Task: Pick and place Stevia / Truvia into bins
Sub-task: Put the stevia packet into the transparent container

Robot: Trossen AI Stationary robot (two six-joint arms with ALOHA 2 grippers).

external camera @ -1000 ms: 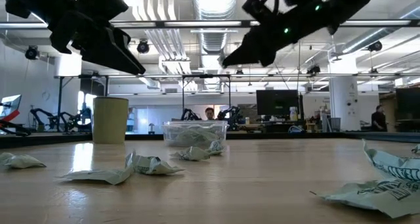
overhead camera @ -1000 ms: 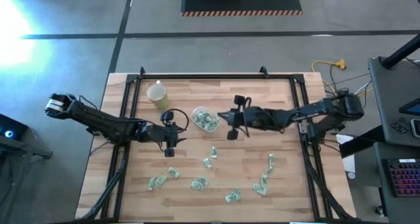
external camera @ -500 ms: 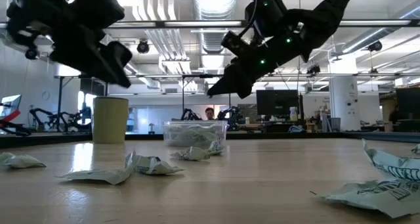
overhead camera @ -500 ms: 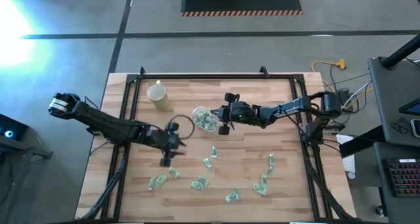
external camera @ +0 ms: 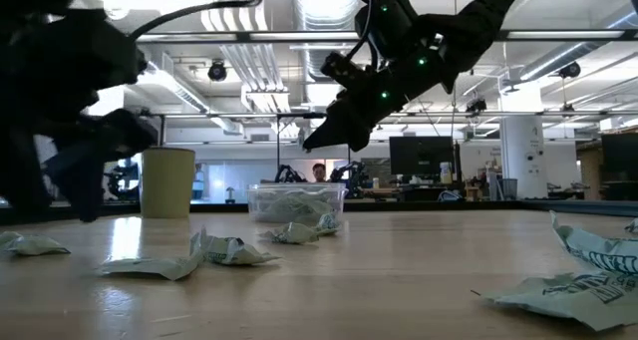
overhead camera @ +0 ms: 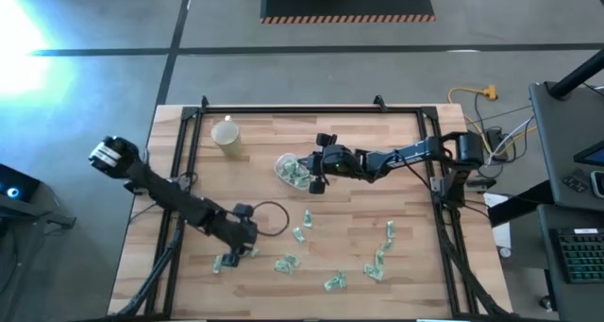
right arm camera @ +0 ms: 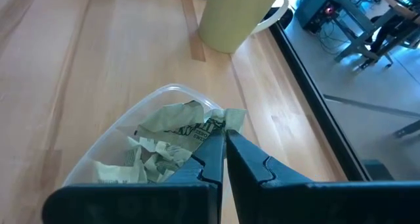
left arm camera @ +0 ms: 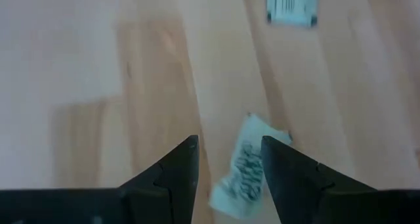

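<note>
Several pale green-and-white Stevia sachets (overhead camera: pixel 302 232) lie scattered on the near half of the wooden table. More of them fill the clear tub (overhead camera: pixel 291 168), which stands at the table's middle. My right gripper (right arm camera: pixel 224 135) is over the tub's right rim, shut on one sachet (right arm camera: pixel 223 121). My left gripper (left arm camera: pixel 230 155) is open low over the near left of the table. It slants down at a flat-lying sachet (left arm camera: pixel 246 175), with a finger on either side, apart from it. My right gripper pinches a crumpled sachet by its near edge (right arm camera: pixel 220 127) between the two fingertips. The fingers slant down from the table's right side. The sachet is clear of the table, just above the tub's rim and the sachets inside.
A pale yellow cup (overhead camera: pixel 226 135) stands at the far left, behind the tub. A black frame (overhead camera: pixel 311 111) runs along the table's far and side edges. Loose sachets (overhead camera: pixel 377 265) lie at the near right, and one more (left arm camera: pixel 291 4) lies beyond my left gripper.
My left gripper has swung from beside the tub toward the table's near edge, sunk and tipped steeply down over the near-left sachets, staying open. My right gripper has gone toward the table's left and a little down, reaching the tub's rim, still shut.
</note>
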